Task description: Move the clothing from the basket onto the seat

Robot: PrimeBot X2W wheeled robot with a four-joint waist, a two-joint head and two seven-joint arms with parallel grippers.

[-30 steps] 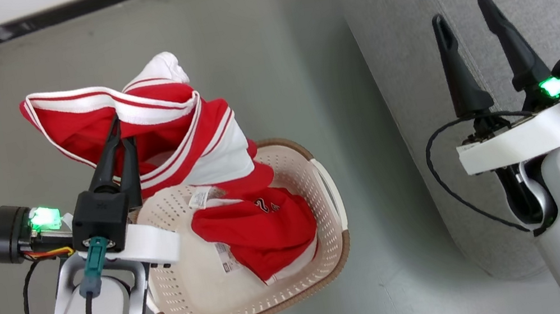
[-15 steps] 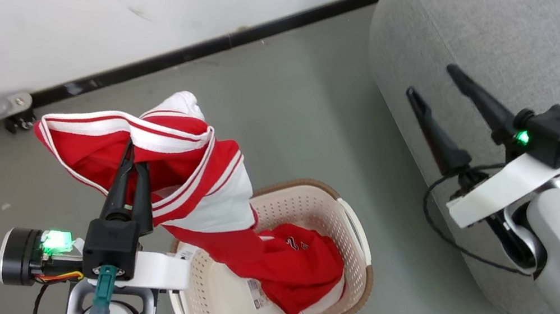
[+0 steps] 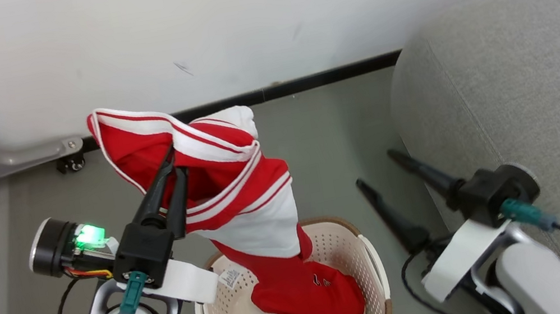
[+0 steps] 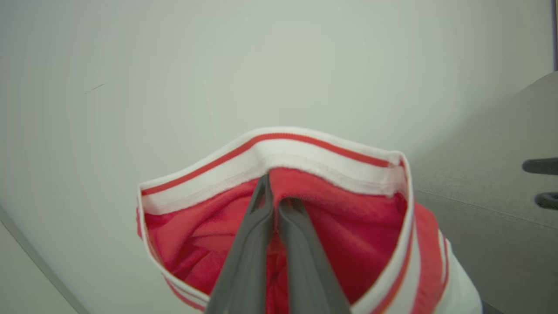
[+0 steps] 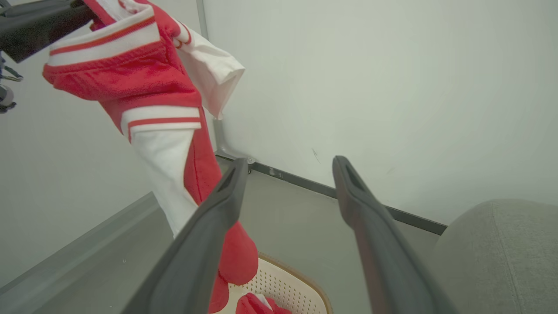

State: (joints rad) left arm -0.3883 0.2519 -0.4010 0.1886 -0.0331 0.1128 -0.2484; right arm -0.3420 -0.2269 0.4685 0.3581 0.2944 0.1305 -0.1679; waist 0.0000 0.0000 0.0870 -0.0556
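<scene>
1. Pinching the striped hem of the clothing [image 3: 242,203], the left gripper [image 3: 174,162] is clamped tight on the fabric and holds it high in front of the wall [image 3: 289,7].
2. The garment hangs down into the basket [image 3: 377,271] on the floor [image 3: 327,132]. Its lower end seems to rest on more red cloth there, though whether that is one piece or two is hard to tell.
3. The right gripper [image 3: 374,168] stands spread and empty between the basket and the seat [image 3: 521,99].
</scene>
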